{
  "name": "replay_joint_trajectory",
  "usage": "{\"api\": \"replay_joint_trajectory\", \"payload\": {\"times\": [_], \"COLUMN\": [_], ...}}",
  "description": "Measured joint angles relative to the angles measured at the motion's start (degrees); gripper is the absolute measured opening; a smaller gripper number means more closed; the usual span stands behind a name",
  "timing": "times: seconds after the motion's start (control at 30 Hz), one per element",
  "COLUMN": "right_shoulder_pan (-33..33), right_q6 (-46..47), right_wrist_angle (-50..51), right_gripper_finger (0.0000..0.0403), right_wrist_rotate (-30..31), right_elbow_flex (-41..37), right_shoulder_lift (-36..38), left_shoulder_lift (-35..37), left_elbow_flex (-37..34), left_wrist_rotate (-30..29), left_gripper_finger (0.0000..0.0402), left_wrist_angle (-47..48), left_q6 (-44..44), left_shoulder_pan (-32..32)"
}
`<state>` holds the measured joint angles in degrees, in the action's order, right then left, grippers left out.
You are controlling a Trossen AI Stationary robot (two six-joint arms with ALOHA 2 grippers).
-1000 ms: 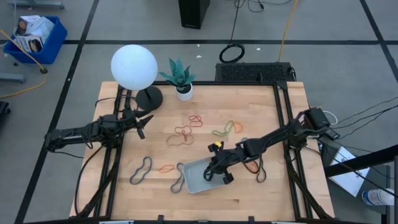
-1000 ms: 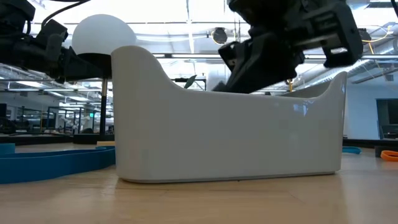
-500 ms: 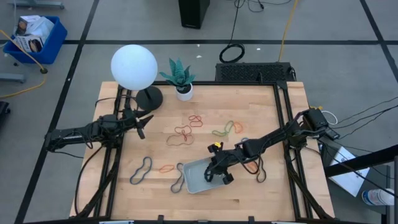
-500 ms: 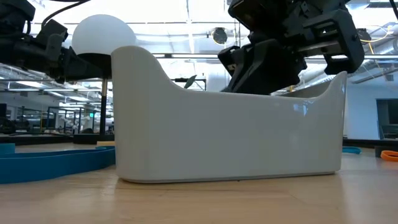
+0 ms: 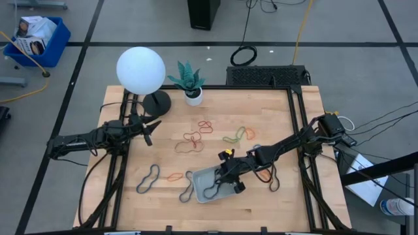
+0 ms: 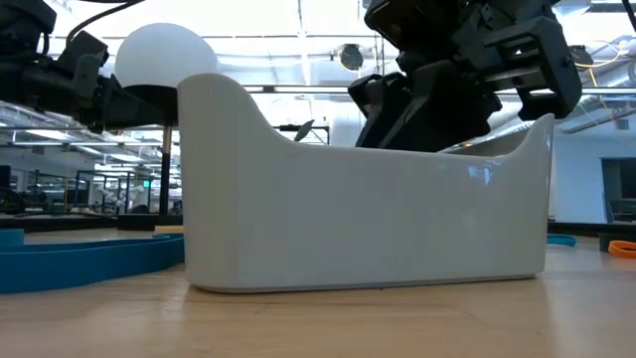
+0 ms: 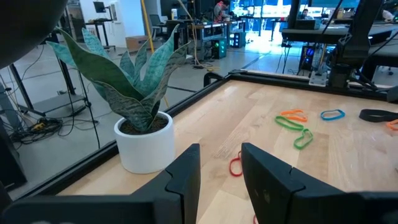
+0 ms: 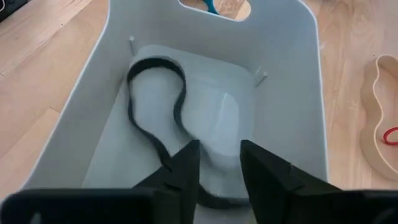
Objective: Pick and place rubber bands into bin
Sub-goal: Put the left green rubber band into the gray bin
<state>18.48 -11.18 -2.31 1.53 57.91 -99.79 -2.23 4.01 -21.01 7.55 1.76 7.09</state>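
Observation:
The pale grey bin (image 5: 199, 176) sits near the table's front middle, and its wall (image 6: 368, 219) fills the low view. A black rubber band (image 8: 155, 106) lies slack on the bin's floor (image 5: 212, 190). My right gripper (image 8: 219, 165) hangs open just above that band, slanting down into the bin (image 5: 228, 180). The band's near end runs out of sight under the fingers. More rubber bands lie loose on the wood: red (image 5: 206, 125), green and orange (image 5: 235, 136), orange (image 5: 174, 176). My left gripper (image 7: 221, 168) waits open at the table's left (image 5: 151, 128).
A globe lamp (image 5: 140, 70) and a potted plant (image 5: 188, 81) stand at the table's far left. A dark blue band (image 5: 187, 190) lies against the bin's left end, a blue one (image 5: 148, 179) farther left, and black and orange ones (image 5: 268, 175) to the bin's right.
My right gripper has opened over the bin without moving away. The black rubber band has fallen from it and now lies spread on the bin's floor, where none showed before.

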Motion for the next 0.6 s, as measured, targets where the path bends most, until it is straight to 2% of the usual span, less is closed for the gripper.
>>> {"api": "replay_joint_trajectory", "payload": {"times": [0.23, 0.47, 0.6], "right_shoulder_pan": [-0.15, -0.75, -1.67], "right_q6": [0.01, 0.18, 1.96], "right_wrist_angle": [1.69, 5.56, 5.58], "right_gripper_finger": [0.0152, 0.0154, 0.0153], "right_wrist_rotate": [0.51, 13.7, 15.03], "right_elbow_flex": [0.0, 0.02, 0.02], "right_shoulder_lift": [7.58, 19.73, 26.86], "left_shoulder_lift": [-0.01, -0.01, 0.0], "left_elbow_flex": [0.0, 0.0, 0.01], "left_wrist_rotate": [0.03, 0.01, 0.01], "left_gripper_finger": [0.0124, 0.0124, 0.0124], "left_wrist_angle": [0.1, 0.15, 0.17], "left_q6": [0.0, -0.02, -0.02], "left_shoulder_pan": [-0.02, -0.02, -0.01]}}
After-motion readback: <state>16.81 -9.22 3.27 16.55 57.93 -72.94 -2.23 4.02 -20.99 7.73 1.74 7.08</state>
